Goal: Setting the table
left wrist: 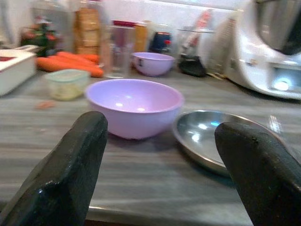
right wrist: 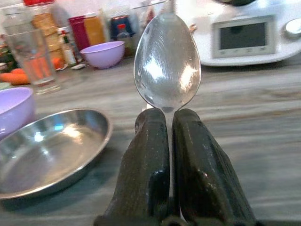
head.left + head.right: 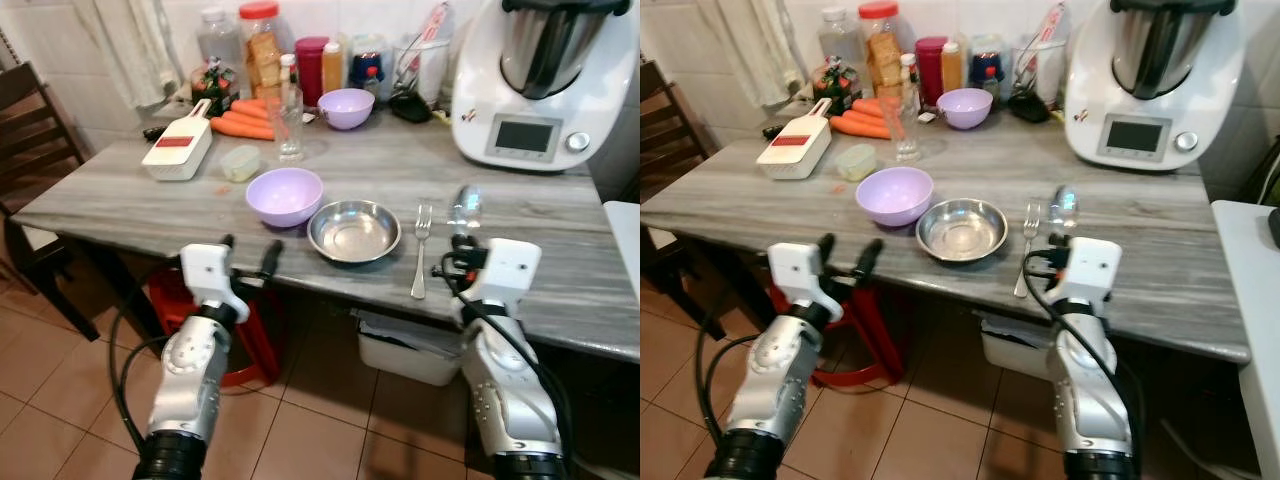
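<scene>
One spoon held over the table edge, beside one fork.

Right gripper (image 2: 170, 141) pinches the spoon (image 2: 167, 66) just right of the fork (image 3: 421, 248); left gripper (image 1: 164, 169), spread, faces one steel plate (image 3: 354, 231) and two purple bowls (image 3: 285, 195).

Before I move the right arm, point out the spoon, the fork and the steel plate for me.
spoon (image 2: 167, 70): right wrist view, middle of its bowl, above the closed fingers.
fork (image 3: 421, 245): left eye view, midway along the neck below its tines.
steel plate (image 3: 354, 231): left eye view, the bare inner bottom.
</scene>
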Controlling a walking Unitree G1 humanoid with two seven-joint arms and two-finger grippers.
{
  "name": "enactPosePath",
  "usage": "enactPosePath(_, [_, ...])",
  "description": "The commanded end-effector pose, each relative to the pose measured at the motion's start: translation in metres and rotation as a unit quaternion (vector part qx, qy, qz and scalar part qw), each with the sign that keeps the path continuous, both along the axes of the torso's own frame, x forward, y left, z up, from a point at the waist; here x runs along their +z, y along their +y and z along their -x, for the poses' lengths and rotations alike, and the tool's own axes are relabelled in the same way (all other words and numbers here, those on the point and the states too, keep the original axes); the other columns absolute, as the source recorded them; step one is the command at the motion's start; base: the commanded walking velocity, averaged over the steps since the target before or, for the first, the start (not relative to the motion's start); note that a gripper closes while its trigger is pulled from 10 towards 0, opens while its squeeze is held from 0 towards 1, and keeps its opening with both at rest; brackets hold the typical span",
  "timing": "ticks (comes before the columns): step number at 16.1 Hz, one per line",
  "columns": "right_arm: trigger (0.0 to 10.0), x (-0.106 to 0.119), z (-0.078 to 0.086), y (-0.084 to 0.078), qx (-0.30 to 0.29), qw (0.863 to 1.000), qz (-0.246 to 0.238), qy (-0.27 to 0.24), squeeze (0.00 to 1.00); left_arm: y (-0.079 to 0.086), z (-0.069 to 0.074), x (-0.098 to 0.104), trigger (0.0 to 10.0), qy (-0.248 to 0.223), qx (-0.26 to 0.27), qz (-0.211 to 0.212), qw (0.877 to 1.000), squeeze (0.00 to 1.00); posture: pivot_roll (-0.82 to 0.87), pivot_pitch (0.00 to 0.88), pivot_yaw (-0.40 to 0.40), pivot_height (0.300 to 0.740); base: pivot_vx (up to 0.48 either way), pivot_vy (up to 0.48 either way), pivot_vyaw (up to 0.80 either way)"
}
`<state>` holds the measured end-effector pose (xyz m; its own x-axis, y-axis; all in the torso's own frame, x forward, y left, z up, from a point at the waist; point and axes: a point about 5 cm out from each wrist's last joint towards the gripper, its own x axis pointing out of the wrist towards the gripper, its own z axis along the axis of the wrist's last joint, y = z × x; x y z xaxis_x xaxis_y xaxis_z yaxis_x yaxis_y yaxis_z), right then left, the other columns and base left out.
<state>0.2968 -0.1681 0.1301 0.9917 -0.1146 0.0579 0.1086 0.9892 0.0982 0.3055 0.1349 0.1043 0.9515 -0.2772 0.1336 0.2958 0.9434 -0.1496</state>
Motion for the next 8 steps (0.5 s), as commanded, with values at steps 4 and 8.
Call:
enactPosePath(4, [10.0,0.001,-0.005,-0.007,-0.017,1.000,-0.003,0.013,0.00,0.003,0.010,-0.006,10.0,0.011,-0.039,-0.019,0.999,0.00,-0.09,0.040,0.080,0.740,0.000,0.000,0.00])
enactPosePath(8, [10.0,0.001,-0.019,-0.018,-0.046,0.998,-0.017,0.041,0.00,-0.005,0.023,-0.013,10.0,0.020,-0.127,-0.024,0.991,0.00,-0.09,0.053,0.079,0.740,0.000,0.000,0.00])
